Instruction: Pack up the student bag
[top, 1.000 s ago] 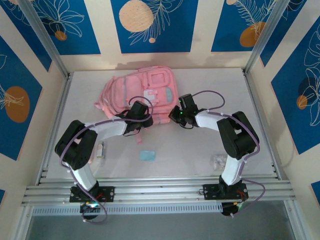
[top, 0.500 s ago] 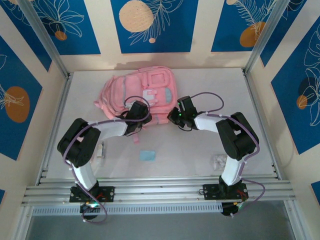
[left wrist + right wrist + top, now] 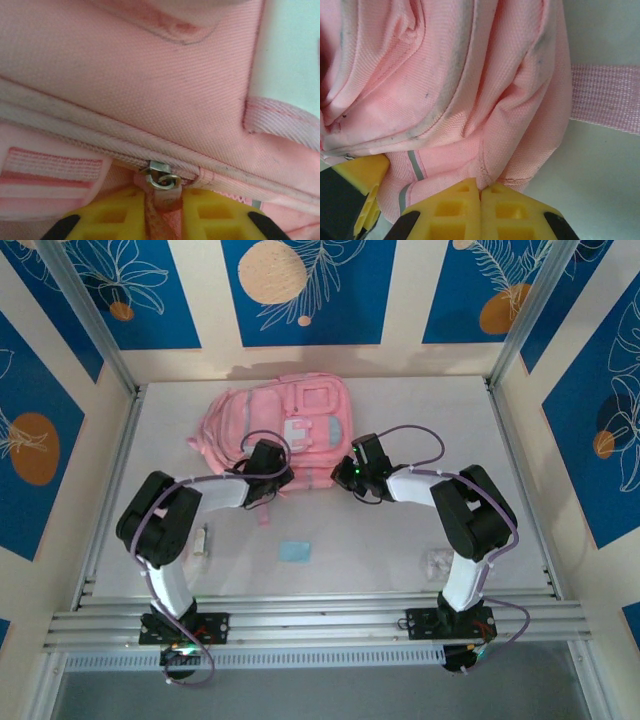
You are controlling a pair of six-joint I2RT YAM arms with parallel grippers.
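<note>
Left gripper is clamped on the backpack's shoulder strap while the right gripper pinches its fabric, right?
Not the strap: the left wrist view shows the left gripper part open around the zipper pull of the backpack. The right gripper does pinch its fabric.

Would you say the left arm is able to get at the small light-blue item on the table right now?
Probably yes: the left gripper is part open around the zipper pull of the student bag and holds nothing; the light-blue item lies unobstructed.
</note>
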